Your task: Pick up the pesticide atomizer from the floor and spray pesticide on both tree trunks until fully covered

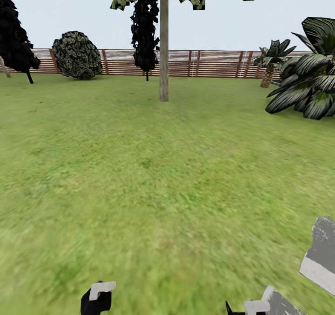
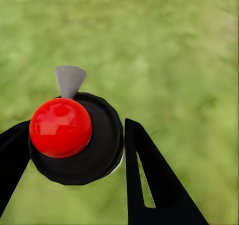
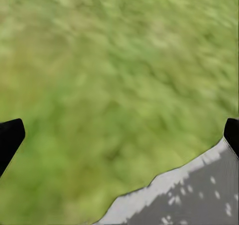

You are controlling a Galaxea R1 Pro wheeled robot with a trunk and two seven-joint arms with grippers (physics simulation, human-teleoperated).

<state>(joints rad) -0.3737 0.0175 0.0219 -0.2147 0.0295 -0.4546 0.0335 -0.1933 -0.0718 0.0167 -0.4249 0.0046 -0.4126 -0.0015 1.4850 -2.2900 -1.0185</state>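
left gripper [image 2: 74,150]: your fingers [image 2: 149,185] are clamped on the pesticide atomizer [image 2: 74,140], one black finger on each side of the dark round body. In the left wrist view you look down on its red top with the pale grey trigger head sticking out past it, grass underneath.
left gripper, head view: it sits at the bottom edge [image 1: 97,298], dark, with a pale piece on top; too small there for you to make out the bottle.
right gripper [image 3: 119,135]: your fingertips sit at opposite edges of the right wrist view, well apart, so spread open with nothing between them. Below them is blurred grass and one corner of the floor [image 3: 184,195], the mottled grey paved patch.
right gripper, head view: at the bottom edge [image 1: 242,308], just beside grey paving [image 1: 279,303].
floor, head view: a second grey piece [image 1: 321,254] at the right edge, grass around it.
lawn [image 1: 153,175]: open green grass runs ahead of you from the arms to the fence.
tree trunk [image 1: 164,45]: straight, pale grey-beige, upright, mid-distance and about centre, jagged foliage at the top of the view.
broad-leaved plant [image 1: 307,77]: right side, at about the trunk's depth.
dark narrow tree [image 1: 145,31]: just left of the trunk, further back, near the fence.
round bush [image 1: 77,55]: far left, against the fence.
dark conifer [image 1: 14,31]: at the left edge.
small palm [image 1: 272,61]: far right, by the fence.
fence [image 1: 209,63]: red-brown horizontal slats across the back, pale sky above.
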